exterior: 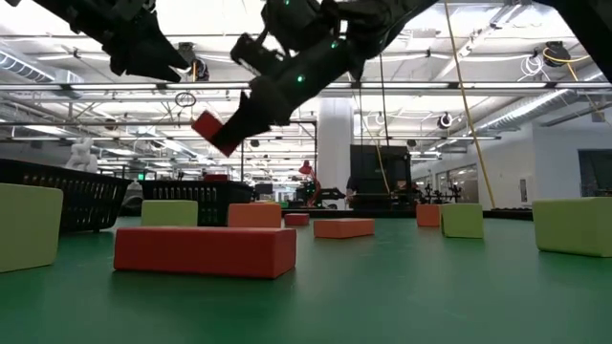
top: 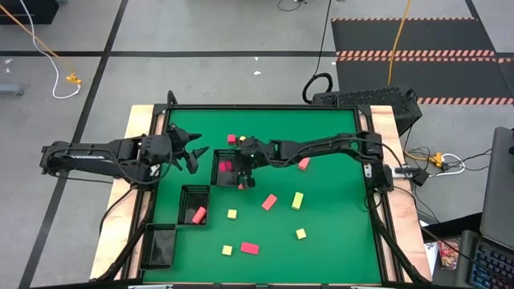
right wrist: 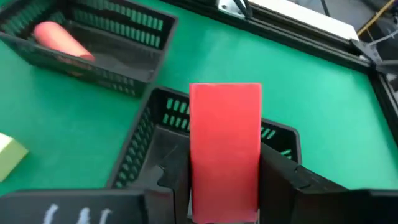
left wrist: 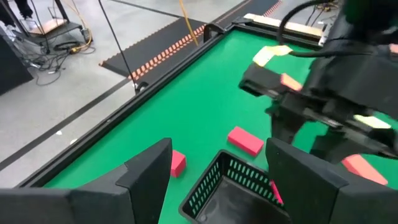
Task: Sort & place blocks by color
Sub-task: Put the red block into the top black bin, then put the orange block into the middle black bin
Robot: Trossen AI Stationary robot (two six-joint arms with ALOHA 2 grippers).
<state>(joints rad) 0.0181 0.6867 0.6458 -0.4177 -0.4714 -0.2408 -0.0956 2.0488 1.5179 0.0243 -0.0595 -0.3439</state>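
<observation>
Right hand (right wrist: 225, 186) is pinching a red block (right wrist: 225, 149), hovering over the upper tray (top: 226, 167) mid-frame in the high view. Left hand (top: 195, 154) is spread, just left of it. Other blocks lie scattered lower right on the bench (top: 337, 241).

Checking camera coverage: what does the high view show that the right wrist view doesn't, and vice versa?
High view only: the left gripper open above the mat, a third, empty tray, and yellow, salmon and red blocks scattered on the green mat.

Right wrist view only: how the right gripper clamps the red block between its fingers, close up.

Both: the tray below the held block, and the tray holding a salmon block.
</observation>
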